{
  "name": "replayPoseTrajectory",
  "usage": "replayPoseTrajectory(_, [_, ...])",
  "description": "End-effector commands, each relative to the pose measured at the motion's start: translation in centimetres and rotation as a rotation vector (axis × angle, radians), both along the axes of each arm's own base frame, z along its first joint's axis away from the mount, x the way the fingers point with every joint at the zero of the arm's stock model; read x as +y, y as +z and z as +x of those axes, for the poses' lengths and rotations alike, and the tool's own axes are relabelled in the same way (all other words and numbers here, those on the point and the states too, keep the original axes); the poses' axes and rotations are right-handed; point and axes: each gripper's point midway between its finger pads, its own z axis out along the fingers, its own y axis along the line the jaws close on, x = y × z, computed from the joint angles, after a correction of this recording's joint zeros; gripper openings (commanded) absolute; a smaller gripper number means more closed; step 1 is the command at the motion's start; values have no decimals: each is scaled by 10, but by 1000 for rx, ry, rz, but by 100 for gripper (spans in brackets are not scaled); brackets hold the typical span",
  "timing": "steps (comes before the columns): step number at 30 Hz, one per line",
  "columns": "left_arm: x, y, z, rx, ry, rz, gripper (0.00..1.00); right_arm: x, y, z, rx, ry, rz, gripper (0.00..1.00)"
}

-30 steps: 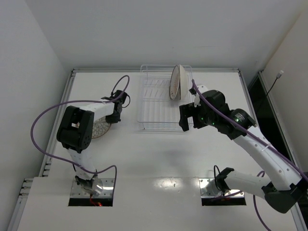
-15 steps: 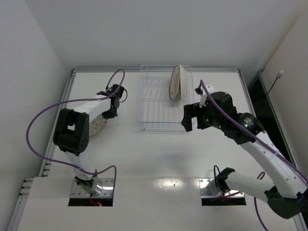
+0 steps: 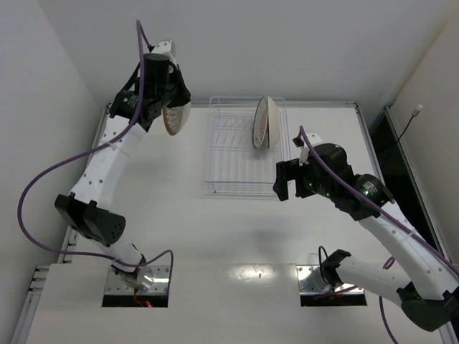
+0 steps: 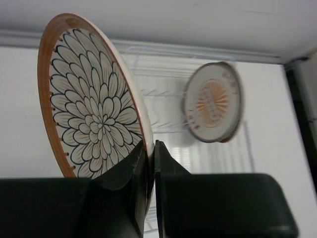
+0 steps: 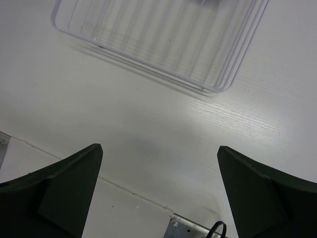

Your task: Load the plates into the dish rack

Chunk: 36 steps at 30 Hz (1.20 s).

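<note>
My left gripper (image 3: 169, 109) is raised high over the table's back left. It is shut on the rim of an orange-brown rimmed plate (image 3: 176, 123) with a white scale pattern, held on edge. In the left wrist view the fingers (image 4: 150, 151) pinch that plate's lower rim (image 4: 91, 111). The pale-rimmed sunburst plate (image 3: 261, 122) stands upright at the back right of the wire dish rack (image 3: 233, 161); it also shows in the left wrist view (image 4: 213, 101). My right gripper (image 3: 281, 188) is open and empty just right of the rack's near corner (image 5: 218, 74). A third plate is not in view.
The white table (image 3: 237, 236) is walled at the back and on both sides. Two arm base plates (image 3: 136, 281) sit at its near edge. A purple cable loops off each arm.
My left arm has lifted the plate off the table at the left and swung it high towards the back. My right gripper has drifted slightly nearer and to the right, still open.
</note>
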Motion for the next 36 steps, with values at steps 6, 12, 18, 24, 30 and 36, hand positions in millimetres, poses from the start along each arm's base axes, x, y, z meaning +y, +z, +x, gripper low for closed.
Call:
replayPoseTrajectory(6, [-105,137,-35,-430,-584,-469,0,-14,11,2,-61,-59,-1,100])
replayPoseTrajectory(12, [-136,105,-12,-375,-721,-613,0,-32,12,-4,-89,-96,-45,100])
replayPoseTrajectory(18, [-149,66,11,-321,-765,-673,0,-40,7,-9,-87,-113,-65,100])
replayPoseTrajectory(24, [-150,37,38,-283,-719,-681,0,-49,6,-11,-97,-125,-102,100])
replayPoseTrajectory(30, [-151,18,56,-263,-663,-693,0,-55,5,-13,-95,-141,-121,100])
replayPoseTrajectory(36, [-148,2,65,-242,-615,-685,0,-58,4,-14,-93,-142,-138,100])
